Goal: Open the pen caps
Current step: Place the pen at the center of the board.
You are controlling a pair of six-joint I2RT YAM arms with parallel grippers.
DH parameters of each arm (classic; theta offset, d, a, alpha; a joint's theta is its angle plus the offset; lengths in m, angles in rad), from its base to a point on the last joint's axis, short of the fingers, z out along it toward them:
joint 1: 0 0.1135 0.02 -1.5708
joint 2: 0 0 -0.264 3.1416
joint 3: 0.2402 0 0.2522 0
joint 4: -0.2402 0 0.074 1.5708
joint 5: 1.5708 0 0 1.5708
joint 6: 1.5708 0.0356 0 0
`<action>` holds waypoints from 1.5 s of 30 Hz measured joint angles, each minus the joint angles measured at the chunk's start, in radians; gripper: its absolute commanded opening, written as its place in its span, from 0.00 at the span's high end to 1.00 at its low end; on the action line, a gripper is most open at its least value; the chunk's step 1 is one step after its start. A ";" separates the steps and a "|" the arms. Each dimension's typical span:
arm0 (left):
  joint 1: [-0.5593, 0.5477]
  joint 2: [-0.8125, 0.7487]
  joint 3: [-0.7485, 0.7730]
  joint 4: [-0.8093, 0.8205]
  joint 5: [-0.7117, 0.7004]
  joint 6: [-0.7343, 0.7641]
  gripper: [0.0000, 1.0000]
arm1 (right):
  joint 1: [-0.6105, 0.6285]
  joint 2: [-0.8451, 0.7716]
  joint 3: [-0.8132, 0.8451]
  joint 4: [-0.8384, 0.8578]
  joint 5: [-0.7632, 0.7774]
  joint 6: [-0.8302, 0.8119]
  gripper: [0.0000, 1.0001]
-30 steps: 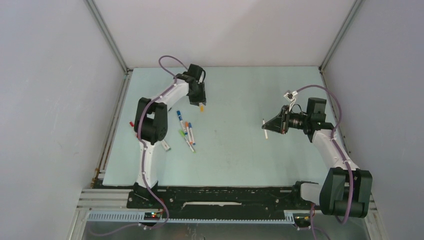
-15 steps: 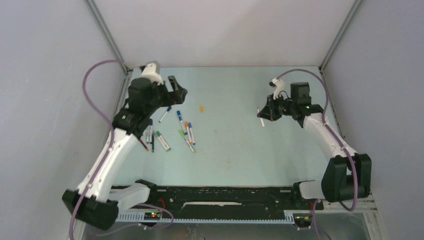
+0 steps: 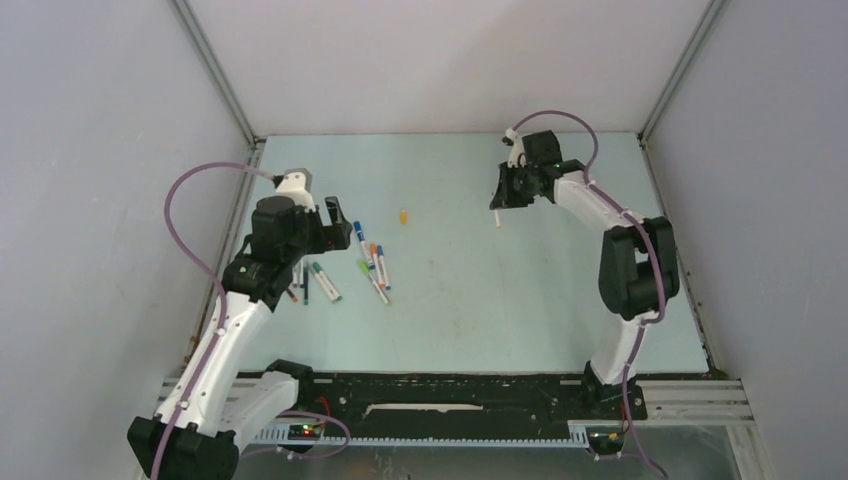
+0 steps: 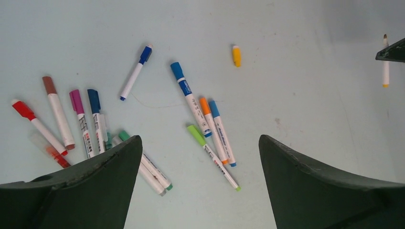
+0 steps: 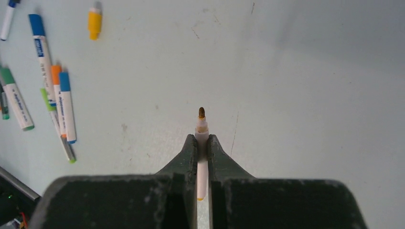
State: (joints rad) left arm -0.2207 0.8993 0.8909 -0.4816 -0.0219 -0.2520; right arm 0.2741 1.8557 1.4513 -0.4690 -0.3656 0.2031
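Note:
One loose yellow pen cap (image 3: 403, 215) (image 4: 236, 56) (image 5: 94, 22) lies alone on the pale table, apart from both grippers. My right gripper (image 3: 500, 198) (image 5: 201, 139) is shut on an uncapped white pen barrel (image 5: 202, 126) (image 3: 496, 217), held above the far middle of the table. My left gripper (image 3: 338, 235) (image 4: 199, 139) hangs open and empty over several capped pens. These include a blue-capped pen (image 4: 190, 98), an orange-capped one (image 4: 212, 129), a green-capped one (image 4: 212, 157) and a red-capped one (image 4: 38, 126).
More capped pens lie at the left: brown (image 4: 57, 112), purple (image 4: 80, 121) and dark blue (image 4: 136, 71). The enclosure's grey walls (image 3: 120, 150) close in the table on the left, right and back. The arms' black base rail (image 3: 450, 385) runs along the near edge.
My left gripper opened wider and swung left and nearer over the pens. My right arm carried the barrel further back and left.

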 measured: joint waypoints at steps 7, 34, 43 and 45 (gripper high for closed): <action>0.010 0.021 0.000 -0.001 -0.003 0.018 0.06 | 0.052 0.126 0.084 -0.068 0.093 0.042 1.00; 0.011 0.043 0.000 -0.003 -0.003 0.025 0.06 | 0.120 0.370 0.281 -0.195 0.313 0.085 0.81; 0.011 0.043 0.000 -0.003 -0.002 0.026 0.06 | 0.143 0.370 0.280 -0.195 0.338 0.077 0.64; 0.011 0.043 0.000 -0.003 -0.001 0.026 0.06 | 0.150 0.367 0.278 -0.195 0.342 0.074 0.63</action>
State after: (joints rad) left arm -0.2096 0.9424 0.8909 -0.4850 -0.0231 -0.2264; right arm 0.4240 2.2227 1.7294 -0.6636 -0.0238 0.2768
